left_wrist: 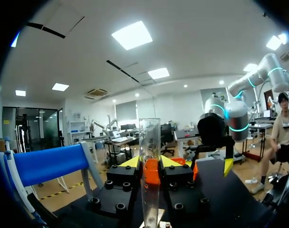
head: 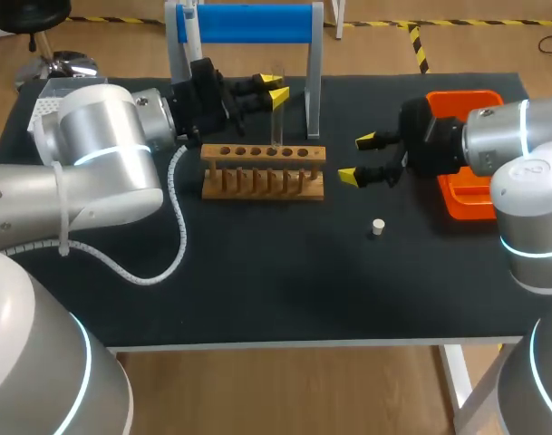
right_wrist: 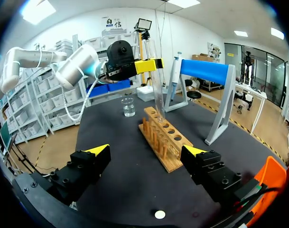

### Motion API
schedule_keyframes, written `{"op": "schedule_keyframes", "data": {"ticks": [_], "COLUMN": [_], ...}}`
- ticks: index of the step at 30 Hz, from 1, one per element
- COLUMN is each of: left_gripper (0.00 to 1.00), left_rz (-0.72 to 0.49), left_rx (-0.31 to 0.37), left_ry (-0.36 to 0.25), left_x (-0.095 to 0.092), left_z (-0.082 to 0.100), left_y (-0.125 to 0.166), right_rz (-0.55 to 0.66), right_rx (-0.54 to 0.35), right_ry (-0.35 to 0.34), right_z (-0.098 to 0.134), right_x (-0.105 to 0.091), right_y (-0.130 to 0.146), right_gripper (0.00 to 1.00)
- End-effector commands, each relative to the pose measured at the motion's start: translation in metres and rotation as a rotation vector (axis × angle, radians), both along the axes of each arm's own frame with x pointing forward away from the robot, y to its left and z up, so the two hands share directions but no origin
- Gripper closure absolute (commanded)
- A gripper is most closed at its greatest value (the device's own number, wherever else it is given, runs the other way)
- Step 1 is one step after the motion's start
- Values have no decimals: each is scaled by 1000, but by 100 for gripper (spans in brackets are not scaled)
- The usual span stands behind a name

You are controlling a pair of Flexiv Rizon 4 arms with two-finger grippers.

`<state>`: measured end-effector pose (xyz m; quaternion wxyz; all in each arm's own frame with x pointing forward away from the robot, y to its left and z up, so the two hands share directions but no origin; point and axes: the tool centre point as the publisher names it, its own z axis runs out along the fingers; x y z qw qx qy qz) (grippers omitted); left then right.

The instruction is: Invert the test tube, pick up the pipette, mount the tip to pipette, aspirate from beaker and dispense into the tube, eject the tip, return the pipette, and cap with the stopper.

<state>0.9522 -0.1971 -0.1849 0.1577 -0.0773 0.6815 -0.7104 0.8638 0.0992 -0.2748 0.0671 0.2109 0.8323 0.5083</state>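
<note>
While the left gripper [head: 274, 93] clamps the tube [head: 277, 118] upright, mouth up, foot at a rack [head: 262, 177] hole near the desk's far edge, the right gripper [head: 358, 159] hangs open by the tray [head: 466, 208] at the right edge. The inverting step looks nearly done. Next: keep hold, and bring the right gripper in to the tube at the rack. The stopper [head: 378, 227] waits mid-desk.

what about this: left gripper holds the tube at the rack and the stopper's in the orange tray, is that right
Not quite. The stopper is not in the tray; it lies on the table, apart from the tray, as the head view shows. The rest holds: the left gripper holds the tube at the rack.
</note>
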Motion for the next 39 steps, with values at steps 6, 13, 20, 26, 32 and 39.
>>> {"op": "schedule_keyframes", "data": {"ticks": [6,13,20,26,32,39], "left_gripper": [100,100,100,100,100,100], "left_rz": [-4,-4,-4,-4,-4,-4], "left_rx": [0,0,0,0,0,0], "left_ry": [0,0,0,0,0,0], "left_x": [1,1,1,1,1,1], "left_z": [0,0,0,0,0,0], "left_y": [0,0,0,0,0,0], "right_rz": [0,-13,6,7,-42,-77], "right_rx": [0,-39,-48,-72,-63,-65], "right_ry": [0,-73,-134,-145,-123,-123], "right_z": [0,-14,-26,-44,-54,-62], "right_x": [-1,1,7,12,21,28], "right_y": [-1,5,27,42,48,54], "right_gripper": [0,0,0,0,0,0]}}
